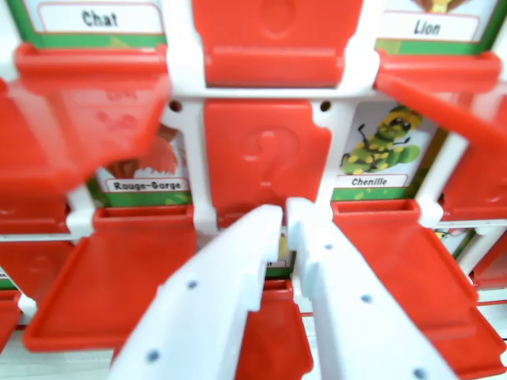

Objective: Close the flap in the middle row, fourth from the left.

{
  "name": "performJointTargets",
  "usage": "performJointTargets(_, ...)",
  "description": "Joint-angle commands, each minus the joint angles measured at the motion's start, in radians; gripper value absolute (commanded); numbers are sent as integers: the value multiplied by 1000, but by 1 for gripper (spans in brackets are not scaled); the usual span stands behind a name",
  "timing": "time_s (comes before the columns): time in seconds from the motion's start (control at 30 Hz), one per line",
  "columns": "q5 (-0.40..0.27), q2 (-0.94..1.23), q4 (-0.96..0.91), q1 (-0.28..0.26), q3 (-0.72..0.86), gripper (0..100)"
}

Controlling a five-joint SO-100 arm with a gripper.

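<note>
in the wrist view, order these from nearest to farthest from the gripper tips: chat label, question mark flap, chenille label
1. The question mark flap, straight above the gripper tips, almost touching them.
2. The Chenille label, a little to the wrist view's right of the tips.
3. The Chat label, far off at the upper left corner.

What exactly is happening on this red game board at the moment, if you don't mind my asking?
A robot arm's white claw is working close over a red flap board game with animal cards. Its two tips sit nearly together at the lower edge of the centre flap, which shows a question mark and covers its card. The neighbouring Chenille card and Rouge-Gorge card are uncovered, their flaps lying open below them.
</note>
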Motion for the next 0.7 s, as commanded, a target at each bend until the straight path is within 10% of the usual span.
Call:
performJointTargets(0.0, 5, 6, -34, -15, -143, 0)
performJointTargets(0.67, 12, 178, 153, -5, -170, 0)
